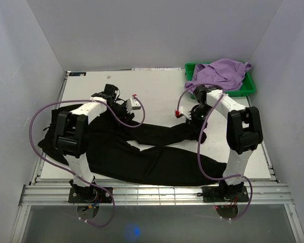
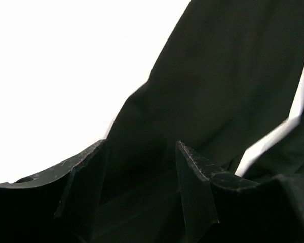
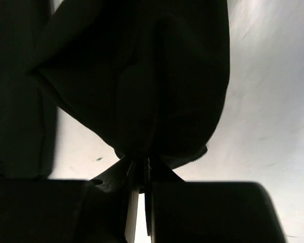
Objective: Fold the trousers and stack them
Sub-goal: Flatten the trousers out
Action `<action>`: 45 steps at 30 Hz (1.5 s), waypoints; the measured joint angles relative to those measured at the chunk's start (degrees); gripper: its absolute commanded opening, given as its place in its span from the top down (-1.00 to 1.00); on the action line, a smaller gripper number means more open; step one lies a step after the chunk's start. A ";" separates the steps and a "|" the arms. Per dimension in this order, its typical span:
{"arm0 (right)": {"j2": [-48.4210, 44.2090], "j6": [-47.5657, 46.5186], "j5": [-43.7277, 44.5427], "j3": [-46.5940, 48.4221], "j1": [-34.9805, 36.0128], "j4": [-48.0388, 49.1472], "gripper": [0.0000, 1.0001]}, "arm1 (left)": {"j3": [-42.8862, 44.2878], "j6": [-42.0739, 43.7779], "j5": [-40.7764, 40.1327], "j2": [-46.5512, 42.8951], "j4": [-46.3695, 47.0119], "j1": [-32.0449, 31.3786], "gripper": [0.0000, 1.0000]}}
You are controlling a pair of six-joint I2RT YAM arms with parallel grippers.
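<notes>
The black trousers (image 1: 142, 159) lie spread across the white table, waist at the left and both legs running right. The upper leg ends near the middle right, and there my right gripper (image 1: 186, 115) is shut on its cuff. In the right wrist view the jaws (image 3: 142, 163) pinch a bunched fold of the black cloth (image 3: 142, 66). My left gripper (image 1: 124, 112) sits low over the upper leg near the crotch. Its fingers (image 2: 195, 167) stand apart, with black fabric (image 2: 233, 76) lying between and beyond them.
A green bin (image 1: 252, 87) at the back right corner holds a lilac garment (image 1: 220, 73). Bare white tabletop (image 1: 157, 91) shows behind the trousers. Grey walls close in on both sides and the back. Purple cables loop off both arms.
</notes>
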 measured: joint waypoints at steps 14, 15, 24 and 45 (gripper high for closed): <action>7.74 13.31 -3.72 0.00 -10.16 -9.46 0.26 | -0.07 11.89 2.80 -0.83 -0.98 1.22 -0.46; 8.48 14.64 -4.33 -0.02 -10.34 -9.57 -0.66 | -0.46 12.31 2.97 -1.40 -0.74 0.94 -0.46; 6.40 19.85 -7.82 3.13 -16.20 -10.23 -0.82 | -7.26 16.09 3.37 -6.14 3.89 -3.96 -0.46; -34.16 13.64 6.71 -35.10 0.61 23.15 -0.37 | 1.88 -1.55 7.06 -1.66 4.68 -3.69 -0.45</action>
